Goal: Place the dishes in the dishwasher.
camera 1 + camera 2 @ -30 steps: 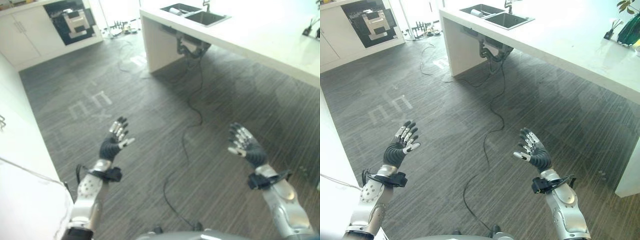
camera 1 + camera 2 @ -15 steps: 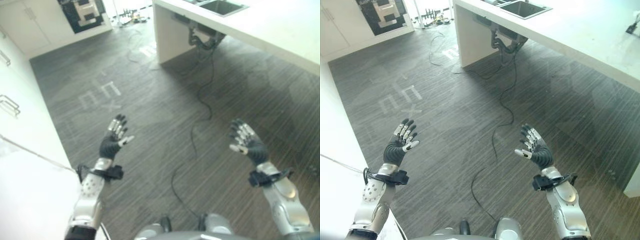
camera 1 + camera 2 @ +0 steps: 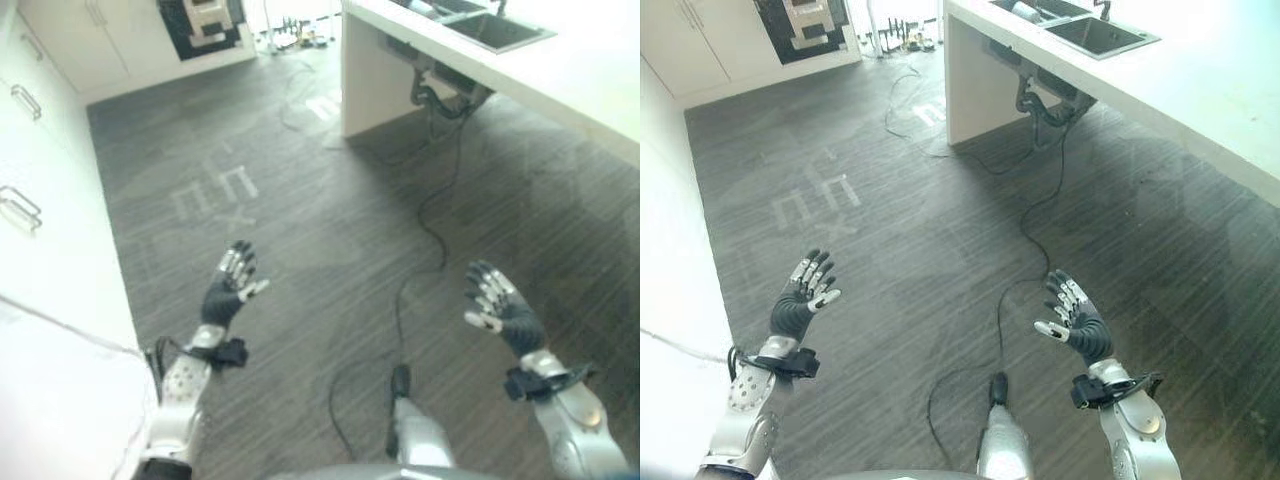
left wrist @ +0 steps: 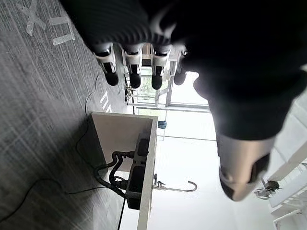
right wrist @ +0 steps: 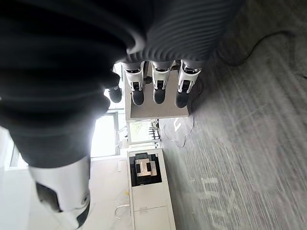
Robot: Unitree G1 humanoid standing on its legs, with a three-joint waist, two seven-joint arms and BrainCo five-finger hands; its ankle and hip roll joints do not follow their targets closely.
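Observation:
Both my hands are raised over the dark striped floor, palms facing each other, and they hold nothing. My left hand (image 3: 224, 291) is open with straight fingers (image 4: 133, 73). My right hand (image 3: 1077, 325) is open too, its fingers (image 5: 154, 87) straight. A steel sink (image 3: 1100, 34) is set in the white island counter (image 3: 1210, 90) far ahead on the right, with a pale dish-like thing (image 3: 1026, 10) in its far basin. A dark appliance front (image 3: 205, 17) sits in the white cabinets at the far wall, and it also appears in the right wrist view (image 5: 145, 171).
White cabinets with metal drawer handles (image 3: 21, 206) run along my left, under a white worktop (image 3: 50, 400). Pipes (image 3: 1040, 100) hang under the sink at the island's end. The open floor (image 3: 330, 220) lies between the cabinets and the island.
The whole picture has shifted: the island and far cabinets have slid to the right, so the camera has moved. Both hands keep the same raised, open pose.

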